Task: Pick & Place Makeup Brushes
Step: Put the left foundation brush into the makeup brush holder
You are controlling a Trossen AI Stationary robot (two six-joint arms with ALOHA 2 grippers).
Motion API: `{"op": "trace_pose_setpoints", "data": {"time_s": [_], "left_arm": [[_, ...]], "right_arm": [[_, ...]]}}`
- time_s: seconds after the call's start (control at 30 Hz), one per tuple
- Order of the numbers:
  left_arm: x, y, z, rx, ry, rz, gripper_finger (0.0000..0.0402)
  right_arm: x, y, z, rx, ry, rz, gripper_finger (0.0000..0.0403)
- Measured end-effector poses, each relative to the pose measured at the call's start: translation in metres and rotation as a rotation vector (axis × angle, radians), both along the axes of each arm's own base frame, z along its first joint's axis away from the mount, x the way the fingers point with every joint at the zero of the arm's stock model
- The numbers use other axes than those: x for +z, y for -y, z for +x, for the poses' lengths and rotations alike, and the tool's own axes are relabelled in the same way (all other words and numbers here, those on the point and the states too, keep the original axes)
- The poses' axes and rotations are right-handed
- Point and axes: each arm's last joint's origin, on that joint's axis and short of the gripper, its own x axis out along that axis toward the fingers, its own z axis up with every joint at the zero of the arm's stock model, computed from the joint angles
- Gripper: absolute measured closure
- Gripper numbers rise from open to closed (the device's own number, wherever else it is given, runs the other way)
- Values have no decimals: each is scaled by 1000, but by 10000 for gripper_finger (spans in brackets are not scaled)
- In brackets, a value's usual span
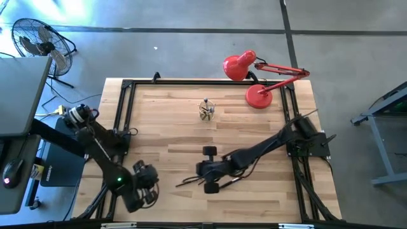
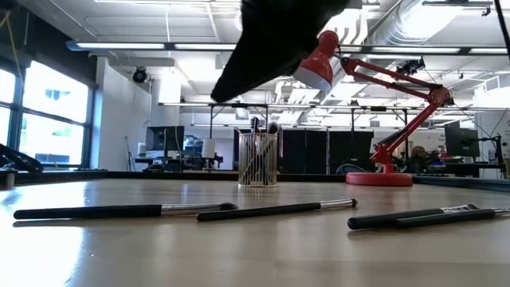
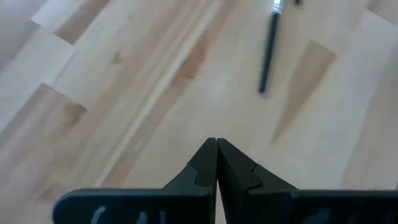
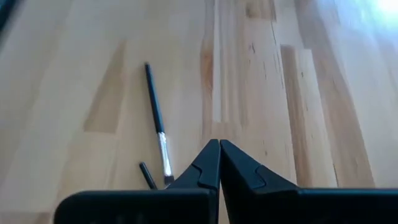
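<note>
Several makeup brushes with thin dark handles lie flat on the wooden table near its front middle [image 1: 189, 182] [image 2: 275, 210]. One with a silver ferrule [image 4: 155, 115] lies just ahead of my right gripper [image 4: 219, 143], which hangs shut above them [image 1: 203, 173] with nothing between its fingers. My left gripper [image 3: 216, 142] is also shut and empty, over bare wood at the near left [image 1: 151, 186]; one brush [image 3: 268, 53] lies farther off. A small cup [image 1: 206, 110] at the far middle has brushes standing in it [image 2: 257, 159].
A red desk lamp [image 1: 254, 79] stands on its round base at the table's far right. A black frame [image 1: 124, 108] runs along the table's edges. Bare wood lies between the cup and the loose brushes. A fan [image 1: 38, 41] stands on the floor beyond the table's far left corner.
</note>
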Motion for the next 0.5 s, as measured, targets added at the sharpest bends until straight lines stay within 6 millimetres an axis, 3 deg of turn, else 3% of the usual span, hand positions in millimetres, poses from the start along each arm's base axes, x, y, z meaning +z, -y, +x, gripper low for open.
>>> {"op": "trace_pose_setpoints", "data": {"time_s": [0.23,0.5], "left_arm": [[1,9,-7,-30,27,-34,401],[2,11,-5,-59,43,-36,401]], "right_arm": [[-2,-7,22,-77,-108,17,371],[-10,-9,13,-76,-228,51,306]]}}
